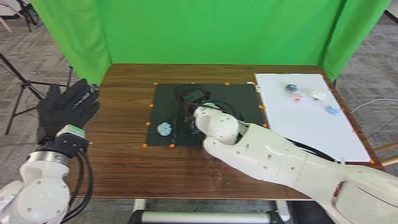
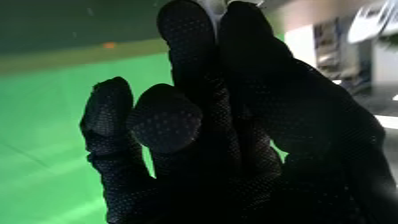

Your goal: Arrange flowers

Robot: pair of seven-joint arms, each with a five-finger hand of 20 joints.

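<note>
From where I stood, the right hand was low over the dark mat. A sliver of something pale and shiny showed at its far end, but I couldn't say whether the hand was clamped on it or merely near it, nor what it was.

Just to the hand's left, on the same mat, lay a light blue flower, apart from the glove. It looked light enough to skid at a nudge, with soft petals that would squash under a hard squeeze. I'd have taken it low, at the base of the bloom or by any stem beneath, with a gentle pinch.

Farther off to the right, the white board held a deeper blue flower, a pink one close by, a white one and a pale blue one nearer the board's outer edge. Those seemed just as flimsy, and the close ones could easily have been knocked together.

Beyond the table's left edge, the left hand was raised, its fingers apart and nothing in it.
</note>
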